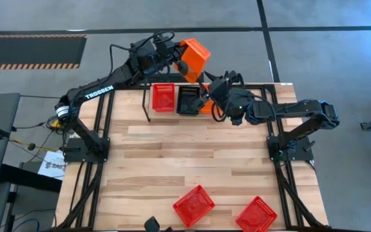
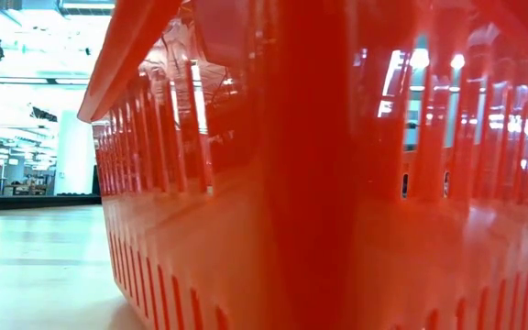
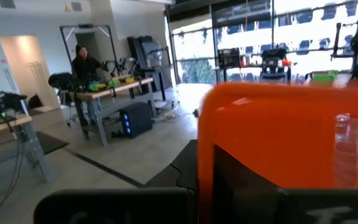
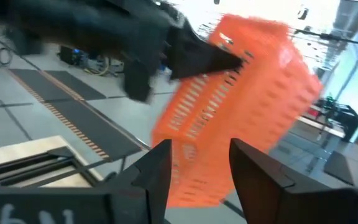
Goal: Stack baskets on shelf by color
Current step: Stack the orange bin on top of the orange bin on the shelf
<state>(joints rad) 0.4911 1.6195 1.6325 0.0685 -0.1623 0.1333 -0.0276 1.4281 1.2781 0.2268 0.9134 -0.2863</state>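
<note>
The high view looks straight down on the whole table [image 1: 172, 154]. The low one sits at tabletop height, pressed against a red basket [image 2: 337, 183] at 6 o'clock. Both wrist cameras face outward into the room, close on one orange basket [image 3: 284, 143] [image 4: 241, 106], also overhead at 12 o'clock [image 1: 194, 57].

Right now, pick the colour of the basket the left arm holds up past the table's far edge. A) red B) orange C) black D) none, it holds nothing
B: in the high view the left gripper holds an orange basket raised beyond the shelf, and the right wrist view shows that same orange basket held aloft.
</note>
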